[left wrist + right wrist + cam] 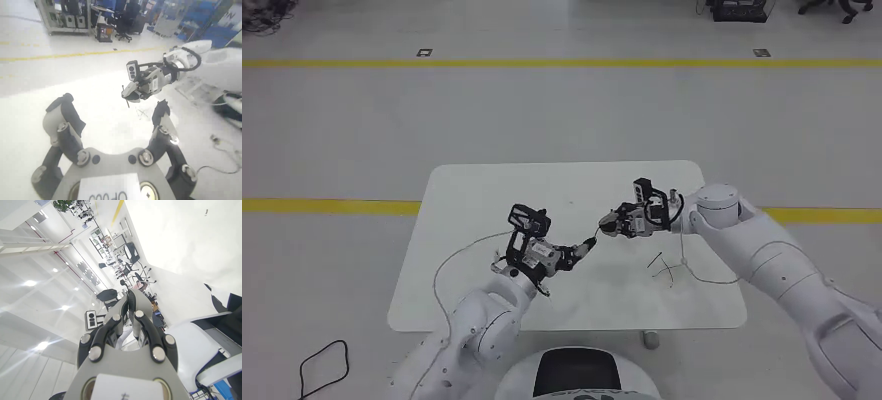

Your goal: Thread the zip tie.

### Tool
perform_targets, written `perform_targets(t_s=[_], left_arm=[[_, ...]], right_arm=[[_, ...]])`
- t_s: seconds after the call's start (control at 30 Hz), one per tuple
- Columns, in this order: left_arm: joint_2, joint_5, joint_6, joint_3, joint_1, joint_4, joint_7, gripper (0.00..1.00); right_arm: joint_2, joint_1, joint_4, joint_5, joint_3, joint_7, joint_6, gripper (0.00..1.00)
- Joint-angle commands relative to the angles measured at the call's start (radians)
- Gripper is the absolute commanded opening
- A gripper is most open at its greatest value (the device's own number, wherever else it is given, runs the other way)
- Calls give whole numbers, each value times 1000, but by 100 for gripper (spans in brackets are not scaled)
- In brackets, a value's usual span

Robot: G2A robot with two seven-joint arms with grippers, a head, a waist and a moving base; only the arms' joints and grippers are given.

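Observation:
A thin black zip tie (125, 96) is pinched in my right gripper (126, 96), which is shut on it, both ends sticking out past the fingertips. From the right wrist, the closed fingers (132, 298) hide most of the tie; its end (122, 282) pokes out beyond them. My left gripper (115, 103) is open with nothing between its fingers, a short way in front of the right gripper and facing it. Seen from above, the left gripper (584, 246) and right gripper (608, 225) nearly meet tip to tip above the middle of the white table (472, 200).
A few spare black zip ties (666, 266) lie crossed on the table near the right arm, also visible as loose zip ties (141, 112) beneath the right gripper. A thin white cable (457, 256) curves across the table's left side and off its edge.

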Motion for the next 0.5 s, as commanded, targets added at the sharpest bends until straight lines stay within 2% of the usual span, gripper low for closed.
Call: perform_targets(t_s=[0.0,0.03,0.1,0.27,0.3,0.37,0.43,0.47], left_arm=[[6,109,-34,-1,-5,-10,-27,100],[10,139,-57,-3,-5,-17,-40,100],[11,148,-30,-19,1,-22,-37,100],[11,148,-30,-19,1,-22,-37,100],[12,171,-37,-18,-2,-16,-36,100],[16,274,-72,-2,-11,-6,-34,100],[21,370,-127,14,-17,-1,-36,100],[26,370,-151,15,-27,1,-42,100]], right_arm=[[0,-2,7,3,2,-4,0,0],[0,-2,9,5,3,-7,0,0],[0,-1,9,5,7,-17,0,0],[0,-1,9,5,7,-17,0,0],[0,-3,8,5,8,-22,-2,0],[-1,-16,-7,6,15,-36,-6,0],[1,-19,-15,-5,23,-36,0,0],[2,-21,-17,-8,26,-35,0,0]])
